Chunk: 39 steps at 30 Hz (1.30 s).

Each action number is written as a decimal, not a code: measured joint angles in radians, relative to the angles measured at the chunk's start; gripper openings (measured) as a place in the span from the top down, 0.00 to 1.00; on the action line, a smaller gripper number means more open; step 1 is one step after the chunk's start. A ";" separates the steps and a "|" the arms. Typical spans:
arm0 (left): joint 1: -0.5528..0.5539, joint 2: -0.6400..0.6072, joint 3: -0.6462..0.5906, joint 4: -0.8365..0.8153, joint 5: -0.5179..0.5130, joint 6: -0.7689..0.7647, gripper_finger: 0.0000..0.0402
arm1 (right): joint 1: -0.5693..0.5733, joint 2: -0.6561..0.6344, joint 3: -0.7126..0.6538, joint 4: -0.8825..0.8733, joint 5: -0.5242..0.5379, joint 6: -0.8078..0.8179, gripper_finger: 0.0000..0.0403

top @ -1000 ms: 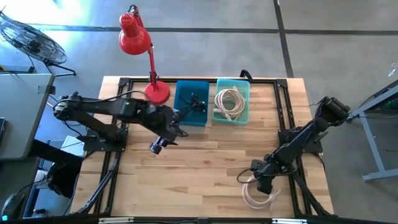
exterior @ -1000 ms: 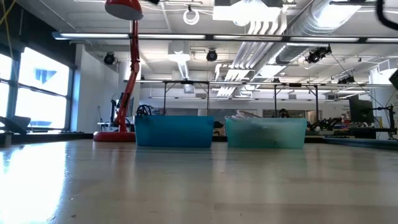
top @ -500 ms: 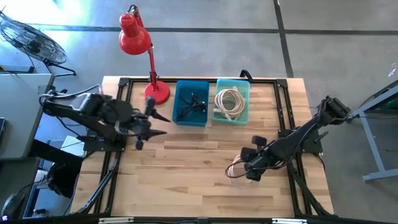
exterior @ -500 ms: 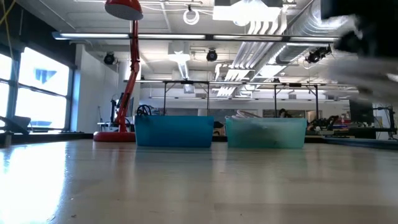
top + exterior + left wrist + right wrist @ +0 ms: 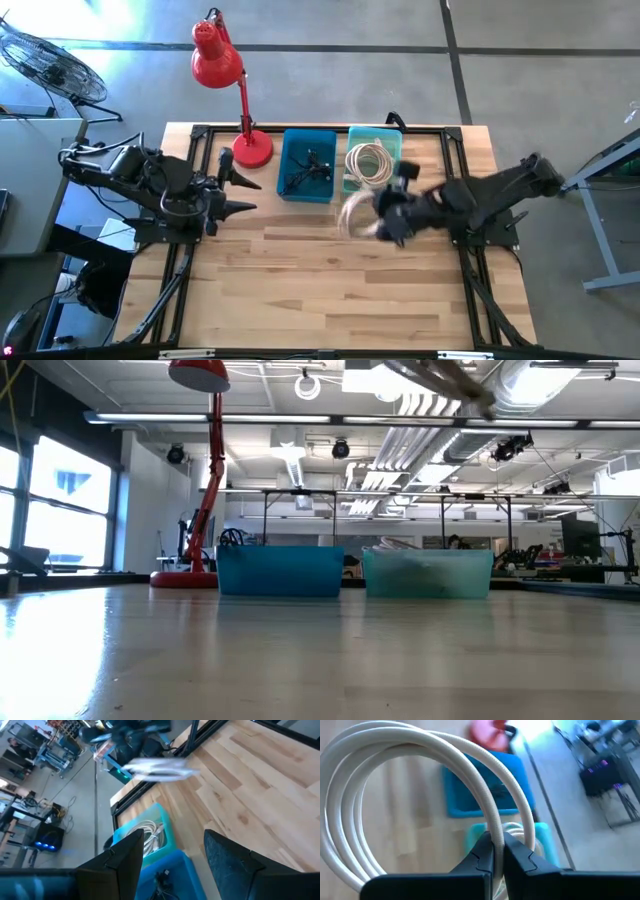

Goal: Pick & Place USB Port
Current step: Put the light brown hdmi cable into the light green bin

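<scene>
A coil of white cable (image 5: 354, 214) hangs in the air in my right gripper (image 5: 384, 224), just near of the teal bin (image 5: 390, 185). That bin holds another white coil (image 5: 368, 164). The blue bin (image 5: 300, 190) beside it holds dark cables (image 5: 308, 168). In the left wrist view the carried coil (image 5: 159, 767) shows as a blur over the table. My left gripper (image 5: 250, 197) is open and holds nothing, high over the table to the left of the blue bin; its fingers stand wide apart (image 5: 172, 837). My right gripper (image 5: 498, 851) pinches the white coil between its two fingers, on the strands at one side of the loop (image 5: 496, 836). The fingers lie across the strands. The coil is lifted clear of the table and reaches out beyond the fingertips.
A red desk lamp has its base (image 5: 252, 148) at the far edge, left of the blue bin. The two bins (image 5: 280, 570) (image 5: 428, 573) stand side by side at the far edge. A black frame (image 5: 470, 290) borders the bare wood in the middle and near part.
My right gripper has lifted the white coil off the table's near right corner and swung it fast toward the far edge and the left, up to the teal bin. My left arm has drawn back from the blue bin toward the table's left edge.
</scene>
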 joint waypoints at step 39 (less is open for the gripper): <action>0.001 -0.056 -0.001 -0.075 -0.104 0.040 0.50 | -1.013 -0.002 -0.596 0.746 -0.807 -0.365 0.82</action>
